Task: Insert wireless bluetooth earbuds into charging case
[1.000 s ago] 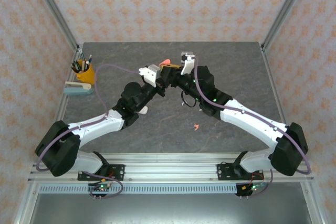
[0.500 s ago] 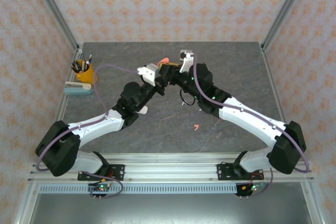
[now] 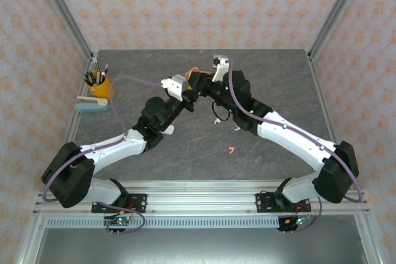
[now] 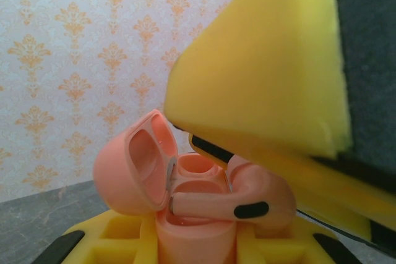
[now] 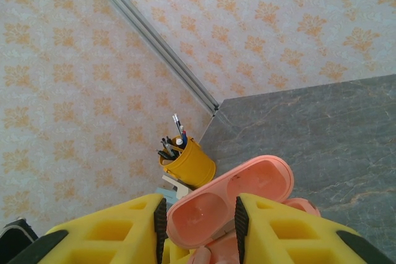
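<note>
Left pincer grips open pink case (earbud across).

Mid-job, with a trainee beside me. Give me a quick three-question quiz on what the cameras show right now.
1. True or false: the lid of the pink case is shut.
2. What holds the case? A) the left gripper B) a clamp stand C) a person's hand
3. What colour is the loose earbud lying on the table?
Key: 1 false, it stands open; 2 A; 3 pink.
</note>
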